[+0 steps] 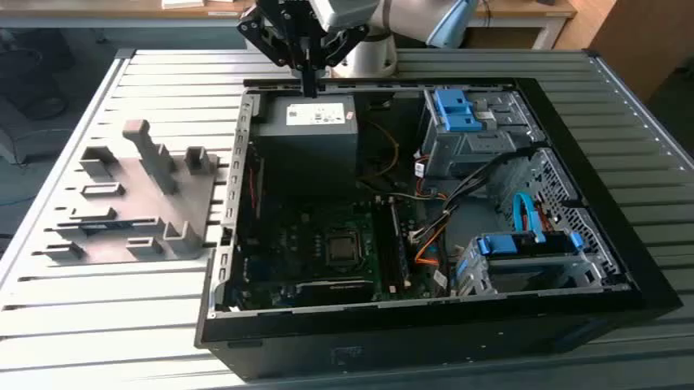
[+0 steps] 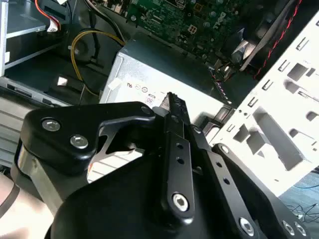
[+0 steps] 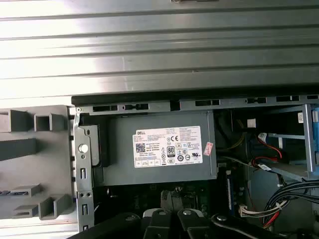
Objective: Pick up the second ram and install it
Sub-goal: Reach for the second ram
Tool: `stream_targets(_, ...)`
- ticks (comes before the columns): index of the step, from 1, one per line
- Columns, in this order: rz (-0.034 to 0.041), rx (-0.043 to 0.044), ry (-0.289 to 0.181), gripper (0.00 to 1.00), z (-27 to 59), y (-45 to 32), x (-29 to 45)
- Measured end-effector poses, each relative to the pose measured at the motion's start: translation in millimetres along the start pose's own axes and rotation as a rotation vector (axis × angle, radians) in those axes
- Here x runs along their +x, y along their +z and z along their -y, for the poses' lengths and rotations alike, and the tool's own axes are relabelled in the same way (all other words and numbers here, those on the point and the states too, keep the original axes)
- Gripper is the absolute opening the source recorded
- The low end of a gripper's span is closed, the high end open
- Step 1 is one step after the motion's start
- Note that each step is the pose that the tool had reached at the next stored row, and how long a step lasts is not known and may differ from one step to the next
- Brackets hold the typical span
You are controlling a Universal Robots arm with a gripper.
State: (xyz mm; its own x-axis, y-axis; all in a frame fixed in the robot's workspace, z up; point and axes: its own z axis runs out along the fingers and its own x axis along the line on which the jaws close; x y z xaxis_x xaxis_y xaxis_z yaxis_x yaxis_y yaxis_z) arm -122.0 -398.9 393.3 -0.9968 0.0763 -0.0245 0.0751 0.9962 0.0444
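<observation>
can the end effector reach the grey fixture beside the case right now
Probably yes: the end effector hangs above the power supply, and the grey fixture lies outside the case with nothing over it.

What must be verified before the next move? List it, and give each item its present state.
1. Gripper clear of the case walls: it hangs above the power supply, ok.
2. Memory stick in the gripper: no.
3. Case open, motherboard exposed: ok.
4. A free one among the memory slots: cannot tell.
5. Cables clear of the slots: the bundle lies close beside them, on the exterior view's right, not ok.
</observation>
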Motion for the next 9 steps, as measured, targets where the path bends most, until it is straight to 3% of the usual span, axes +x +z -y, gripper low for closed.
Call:
stream_targets(6, -0.0001, 0.0002, 0.000, 0.10, 0.0, -0.1, 0.8)
stream_targets(9, 0.0003, 0.0001, 0.000, 0.10, 0.7, -0.3, 9.4)
